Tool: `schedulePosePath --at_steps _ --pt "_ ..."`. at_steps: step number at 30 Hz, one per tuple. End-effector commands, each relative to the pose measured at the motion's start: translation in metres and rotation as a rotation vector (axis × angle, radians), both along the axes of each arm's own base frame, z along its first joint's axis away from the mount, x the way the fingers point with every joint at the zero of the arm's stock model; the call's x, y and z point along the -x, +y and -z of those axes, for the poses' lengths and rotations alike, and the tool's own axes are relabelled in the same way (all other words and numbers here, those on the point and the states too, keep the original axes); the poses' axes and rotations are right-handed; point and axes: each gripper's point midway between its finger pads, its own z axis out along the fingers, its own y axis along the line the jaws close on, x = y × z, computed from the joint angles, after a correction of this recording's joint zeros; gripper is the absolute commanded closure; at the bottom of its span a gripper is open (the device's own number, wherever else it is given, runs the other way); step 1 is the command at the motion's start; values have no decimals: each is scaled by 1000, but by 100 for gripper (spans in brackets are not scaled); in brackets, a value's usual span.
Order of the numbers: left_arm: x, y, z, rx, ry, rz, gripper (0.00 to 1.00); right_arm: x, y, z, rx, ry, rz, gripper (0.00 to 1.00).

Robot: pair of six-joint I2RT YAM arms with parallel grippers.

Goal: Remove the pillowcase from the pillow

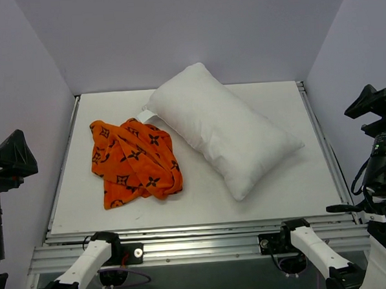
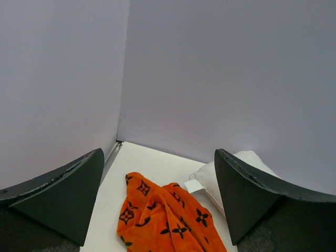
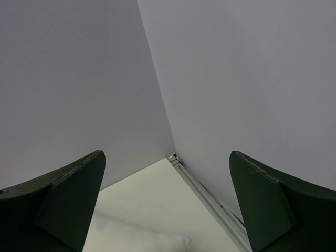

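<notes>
Pillowcase (image 1: 135, 162) lies crumpled just left of the bare pillow (image 1: 225, 133), left gripper (image 2: 158, 157) and right gripper (image 3: 167, 155) with fingers apart and empty; a stray reach could snag the cloth on the pillow tag (image 1: 145, 114), seemingly touching it.

White matte counter (image 1: 299, 191) sits in a three-sided booth. Back wall (image 1: 187, 35), left wall (image 1: 21, 76) and right wall (image 1: 356, 39) are all plain pale lavender-grey panels. Aluminium rails (image 1: 205, 244) run along the near edge, with thinner metal strips down both sides. Lighting is soft and even, shadows faint.
</notes>
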Motion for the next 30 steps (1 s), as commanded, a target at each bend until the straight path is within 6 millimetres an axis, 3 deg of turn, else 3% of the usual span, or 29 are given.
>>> schedulePosePath --at_steps 1,15,30 --pt "-21 8 21 -43 108 -62 6 2 0 -11 36 -30 -3 0" --pt "-20 16 28 -41 125 -104 6 -11 8 -6 53 -19 -39 1" --pt "-36 15 45 -37 146 -114 6 -34 25 9 91 11 -117 0"
